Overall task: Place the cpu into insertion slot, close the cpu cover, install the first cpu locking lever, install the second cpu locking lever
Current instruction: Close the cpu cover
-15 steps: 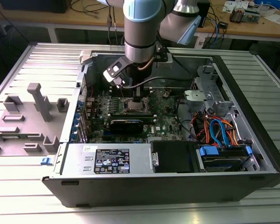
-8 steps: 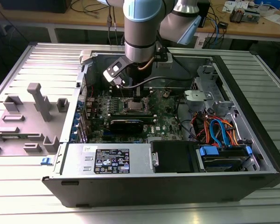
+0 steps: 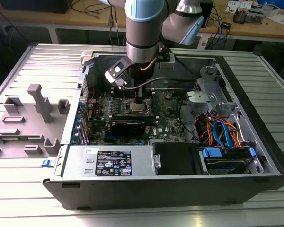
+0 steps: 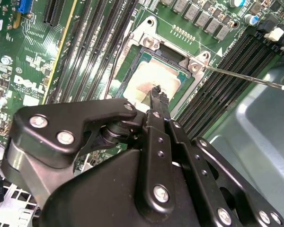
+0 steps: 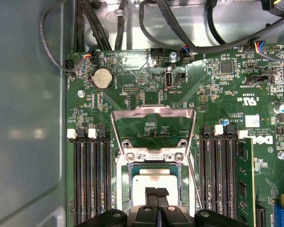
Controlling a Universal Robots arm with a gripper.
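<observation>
Hovering right over the insertion slot (image 5: 154, 156), the gripper (image 5: 156, 191) has its fingers pinched together on nothing. The cpu (image 5: 154, 180) lies flat in the slot directly beneath the tips, and the cpu cover (image 5: 154, 112) is swung open beyond the slot's hinge edge.

**Cpu in its slot, cover open**

The cpu (image 5: 154, 182) lay in the insertion slot (image 5: 126, 179), with its silvery top showing. The cpu cover (image 5: 154, 111) stood raised on the side toward the round coin battery (image 5: 103, 78), and green circuit board (image 5: 217, 94) was visible through its window. The gripper (image 5: 156, 193) hung just over the cpu, its two fingertips pressed together. A thin lever rod (image 5: 193, 182) ran beside the slot.
</observation>
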